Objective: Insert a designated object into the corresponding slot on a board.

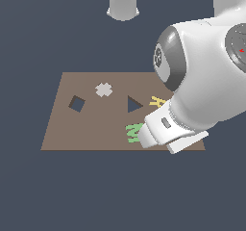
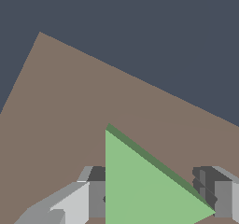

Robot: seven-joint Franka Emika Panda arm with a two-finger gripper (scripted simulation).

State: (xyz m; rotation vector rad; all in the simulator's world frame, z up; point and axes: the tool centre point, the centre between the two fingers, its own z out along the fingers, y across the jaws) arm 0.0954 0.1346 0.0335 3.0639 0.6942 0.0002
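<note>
- Between the two fingers [image 2: 95, 197] in the wrist view sits the light-green triangle block [image 2: 144, 190]; one finger touches its straight edge and the other meets its pointed corner, so the gripper [image 2: 156, 197] looks clamped on the block, just above the brown board [image 2: 70, 115].
- From the exterior view, the gripper is at the end of the white arm [image 1: 202, 81], low over the board's near corner on the exterior view's right, beside the green M-shaped piece [image 1: 133, 132].
- Farther back lies the dark triangular slot [image 1: 134, 104], toward the exterior view's left of the gripper; my guess is the block must travel that way and turn to match.
- Around it, the yellow piece [image 1: 157, 101], pale cross [image 1: 104, 89] and diamond hole [image 1: 77, 103].
</note>
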